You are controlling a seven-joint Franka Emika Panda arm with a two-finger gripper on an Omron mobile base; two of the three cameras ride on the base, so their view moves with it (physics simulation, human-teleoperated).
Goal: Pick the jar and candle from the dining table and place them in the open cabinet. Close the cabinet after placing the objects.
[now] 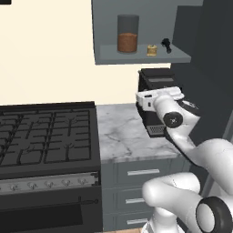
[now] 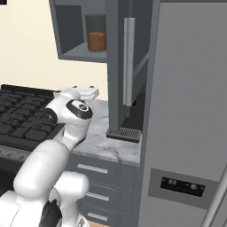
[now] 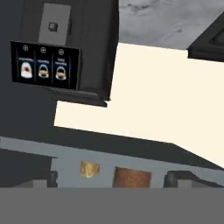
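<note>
The jar (image 1: 127, 34), clear glass with reddish-brown filling, stands upright on the shelf of the open cabinet (image 1: 141, 58). The small tan candle (image 1: 151, 50) sits just to its right. The right base view shows the jar (image 2: 96, 34) behind the cabinet's door (image 2: 128, 62), which stands swung out and edge-on. My white hand (image 1: 157, 98) hangs well below the shelf, in front of a coffee machine. In the rolled hand view the candle (image 3: 89, 169) and jar (image 3: 132, 177) appear far off between the fingertips. My gripper (image 3: 114, 178) is open and holds nothing. The dining table is out of view.
A black coffee machine (image 1: 157, 84) stands on the marble counter (image 1: 123, 136) under the cabinet. A black stove (image 1: 45, 132) lies to the left, a tall grey fridge (image 2: 190, 111) to the right. A small dark object (image 1: 166, 44) rests on the shelf beside the candle.
</note>
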